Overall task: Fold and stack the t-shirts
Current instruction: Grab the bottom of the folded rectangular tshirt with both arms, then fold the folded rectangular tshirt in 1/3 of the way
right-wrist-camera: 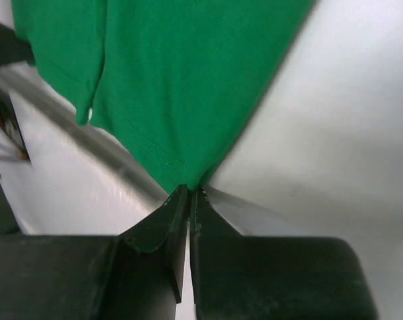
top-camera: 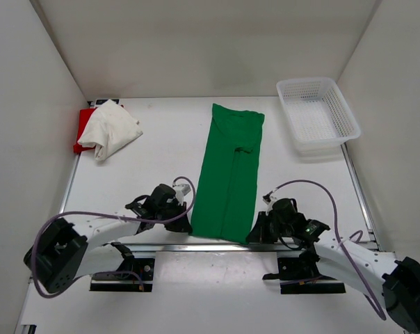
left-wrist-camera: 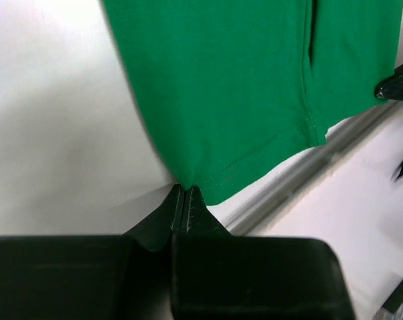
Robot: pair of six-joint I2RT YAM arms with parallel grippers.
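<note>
Two corners you hold, your left gripper [top-camera: 188,225] clamped on the lower left corner of the green t-shirt [top-camera: 231,174] in frame centre, your right gripper [top-camera: 256,234] clamped on its lower right corner, white t-shirt [top-camera: 112,129] over red t-shirt [top-camera: 83,131] upper left.

A plain green shirt [top-camera: 229,174] with green hem stitching lies between the black left hand [left-wrist-camera: 186,193] and black right hand [right-wrist-camera: 190,193] on the white desk [top-camera: 161,160], with a white shirt [top-camera: 111,129] over a red shirt [top-camera: 83,124] beyond the left hand and a white mesh basket [top-camera: 318,111] beyond the right hand.
</note>
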